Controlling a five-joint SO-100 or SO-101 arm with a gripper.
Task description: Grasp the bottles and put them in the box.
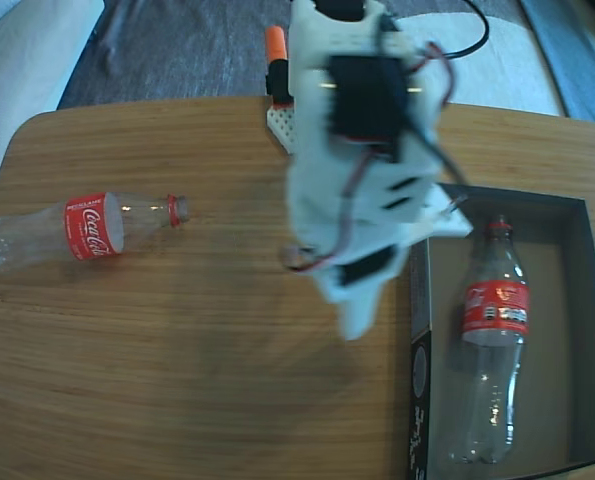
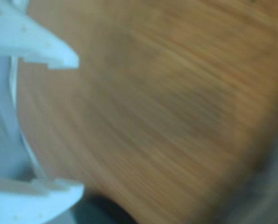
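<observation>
**One bottle boxed, one to go**

The white two-finger gripper (image 2: 78, 123) hangs with fingers spread and empty, just left of the shallow dark grey cardboard box (image 1: 577, 330). The larger clear red-labelled bottle (image 1: 493, 340) lies inside; the smaller one (image 1: 82, 228) lies well left on the wooden table (image 1: 207, 400), awaiting pickup.

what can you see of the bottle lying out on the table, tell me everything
In the fixed view the bottle on the table is clear plastic, looks empty, with a red Coca-Cola label around its middle and a red ring at the neck. It lies on its side on the wooden table, neck pointing right, base near the left edge. Nothing touches it but the table.
</observation>
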